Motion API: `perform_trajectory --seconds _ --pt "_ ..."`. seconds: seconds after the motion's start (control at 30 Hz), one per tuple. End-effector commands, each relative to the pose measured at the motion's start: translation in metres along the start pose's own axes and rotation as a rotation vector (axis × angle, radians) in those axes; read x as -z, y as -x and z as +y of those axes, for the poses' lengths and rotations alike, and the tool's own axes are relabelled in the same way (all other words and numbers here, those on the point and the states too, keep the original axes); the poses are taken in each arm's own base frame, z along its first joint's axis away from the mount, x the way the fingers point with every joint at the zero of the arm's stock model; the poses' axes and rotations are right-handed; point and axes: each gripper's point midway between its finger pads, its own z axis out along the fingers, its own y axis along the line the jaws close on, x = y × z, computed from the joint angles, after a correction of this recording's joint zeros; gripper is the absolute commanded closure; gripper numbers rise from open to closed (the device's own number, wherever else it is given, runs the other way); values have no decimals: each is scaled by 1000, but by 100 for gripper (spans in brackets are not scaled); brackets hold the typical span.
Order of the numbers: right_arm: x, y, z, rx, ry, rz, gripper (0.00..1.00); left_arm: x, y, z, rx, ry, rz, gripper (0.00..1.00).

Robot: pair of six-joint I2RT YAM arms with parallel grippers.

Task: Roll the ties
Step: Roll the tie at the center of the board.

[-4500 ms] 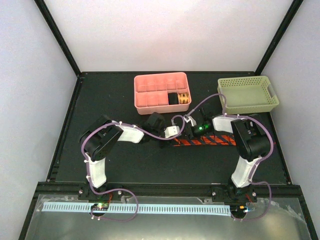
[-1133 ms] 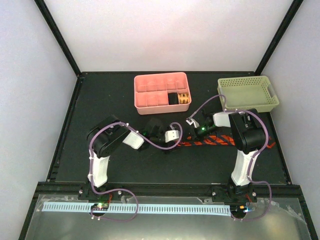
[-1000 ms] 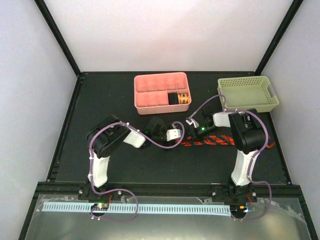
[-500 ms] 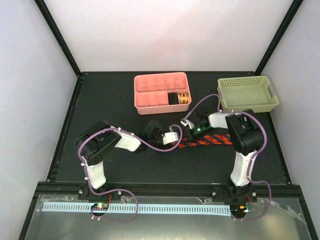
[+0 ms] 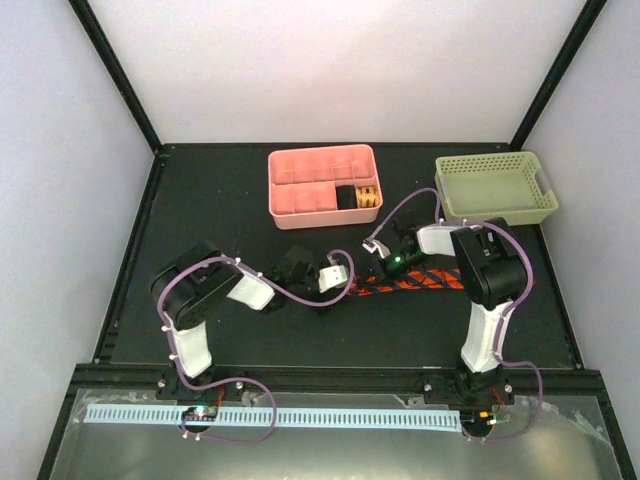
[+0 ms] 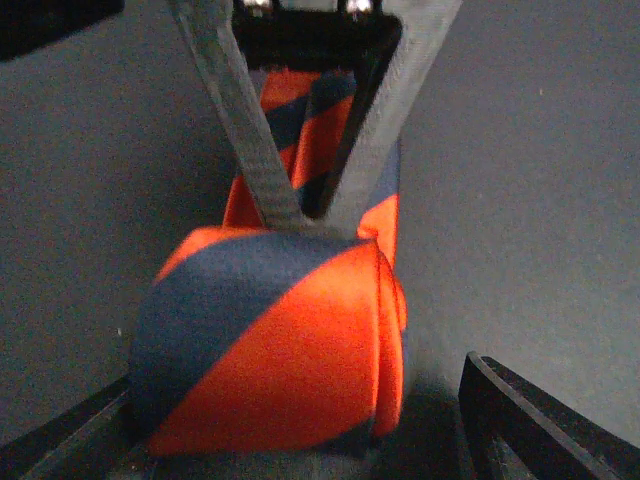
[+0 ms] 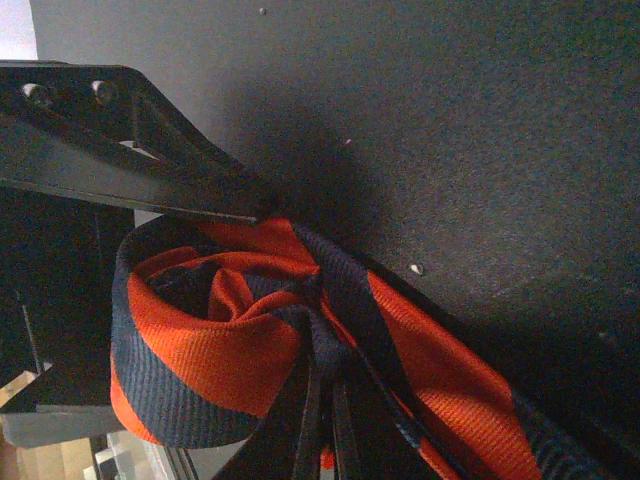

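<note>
With right hand (image 7: 322, 430) pinched shut on the tie (image 6: 270, 345) where the flat tail meets the roll and left hand (image 6: 300, 440) wide open, empty, outer wraps may spring loose.

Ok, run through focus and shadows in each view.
Left wrist: the orange-red fabric tie roll with navy stripes looks soft, with smeared edges. Right wrist: its weave is crisp, and a dark shadow falls on the black tabletop beside it. Top external: evenly lit and sharp.
</note>
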Motion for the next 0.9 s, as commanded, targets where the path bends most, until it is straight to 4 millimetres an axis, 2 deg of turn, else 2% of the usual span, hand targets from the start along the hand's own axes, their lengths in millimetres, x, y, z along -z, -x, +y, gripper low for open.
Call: perform_trajectory --seconds 0.0,0.07,0.13,0.27,0.47,0.6,0.77,0.87 --pt "-7 -16 -34 -40 -135 51 98 -7 29 4 5 -20 -164 23" --pt "-9 -16 -34 -47 -122 55 98 -11 32 6 18 -21 -199 23" --pt "-10 -17 -34 -50 -116 57 98 -12 37 1 13 -59 -236 26" --pt "-9 -16 -32 -40 -111 50 99 -15 34 -3 18 -81 -241 41" --pt "-7 -9 -22 -16 -69 24 99 -16 21 2 -21 -14 -150 55" --pt "1 -6 -11 11 -41 20 85 -18 3 2 -81 39 -10 63" --pt "34 3 -6 30 -38 -28 70 -15 -14 5 -78 67 122 65" --pt "48 5 4 45 -24 -53 65 -15 -19 7 -84 76 175 65"
